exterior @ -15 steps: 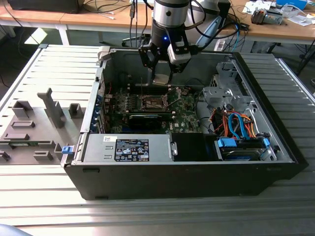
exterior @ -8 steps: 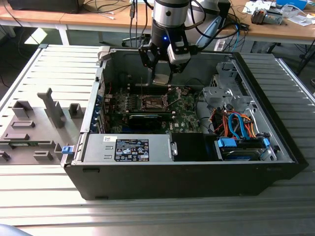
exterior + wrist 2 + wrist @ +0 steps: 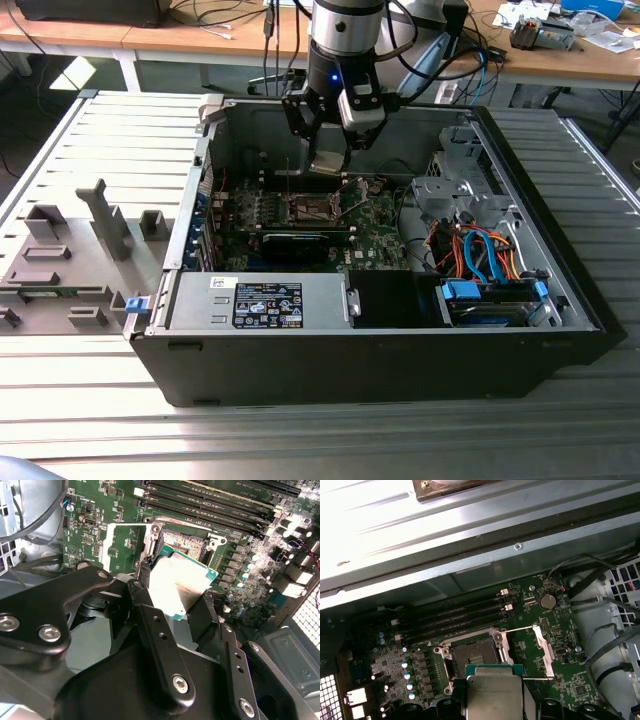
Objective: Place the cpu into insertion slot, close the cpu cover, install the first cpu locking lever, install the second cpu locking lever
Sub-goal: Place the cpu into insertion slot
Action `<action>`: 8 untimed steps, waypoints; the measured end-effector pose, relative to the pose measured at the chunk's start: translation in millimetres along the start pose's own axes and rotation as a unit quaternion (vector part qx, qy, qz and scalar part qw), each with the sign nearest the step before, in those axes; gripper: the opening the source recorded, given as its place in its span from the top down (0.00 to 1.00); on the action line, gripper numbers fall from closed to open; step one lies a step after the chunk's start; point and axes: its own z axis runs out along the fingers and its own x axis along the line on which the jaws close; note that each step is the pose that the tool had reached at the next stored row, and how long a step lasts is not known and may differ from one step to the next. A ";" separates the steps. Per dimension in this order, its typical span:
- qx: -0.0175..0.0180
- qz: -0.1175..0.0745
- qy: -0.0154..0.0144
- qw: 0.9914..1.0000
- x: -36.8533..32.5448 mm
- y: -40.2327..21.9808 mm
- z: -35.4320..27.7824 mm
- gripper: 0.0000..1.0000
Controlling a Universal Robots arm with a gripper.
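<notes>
The cpu [image 3: 182,582] is clamped between the jaws, its silvery top showing in both wrist views and its green edge sticking out past the fingertips [image 3: 145,602]. The gripper [image 3: 329,152] grasps it by two opposite sides and holds it in the air, clear of the board. Just beyond the jaws and lower down lies the insertion slot [image 3: 475,655], its dark golden-brown contact field bare inside the metal frame. The cpu cover [image 3: 543,650] is swung open and lies to one side of the slot, touching it along one edge, with green board showing through its window. Farther out from the jaws, past the slot, run the long narrow memory slots [image 3: 455,615]. All of this sits on the motherboard [image 3: 375,240] inside the open computer case [image 3: 300,370], which rests on a slatted metal table [image 3: 90,400].
</notes>
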 end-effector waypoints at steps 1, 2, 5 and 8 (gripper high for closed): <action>0.000 0.002 0.000 1.000 0.0 0.0 0.0 0.46; 0.000 0.003 0.000 1.000 0.0 0.0 0.0 0.46; 0.001 0.005 -0.001 1.000 0.0 0.0 0.0 0.46; 0.001 0.006 -0.001 1.000 0.0 0.0 0.0 0.46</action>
